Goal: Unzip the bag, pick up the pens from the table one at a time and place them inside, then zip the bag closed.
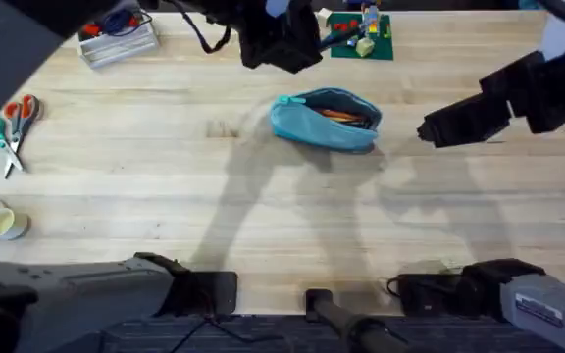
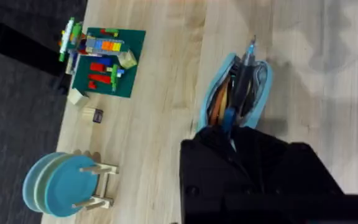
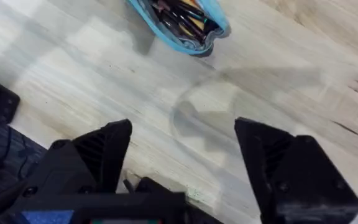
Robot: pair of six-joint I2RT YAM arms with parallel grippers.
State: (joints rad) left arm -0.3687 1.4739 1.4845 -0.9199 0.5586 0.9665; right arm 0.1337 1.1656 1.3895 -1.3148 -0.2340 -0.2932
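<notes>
Now the bag lies unzipped mid-surface, pens inside, soft and floppy, so I'd pinch its small zipper pull while bracing one end; my right gripper hangs wide open and empty beside it, my left gripper is shut on a pen.

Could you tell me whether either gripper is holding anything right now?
The right gripper is open and empty. The left gripper, at the bag, grips a pen.

The bag lies mid-table, pens inside; scissors at nine o'clock, right gripper at three
</notes>
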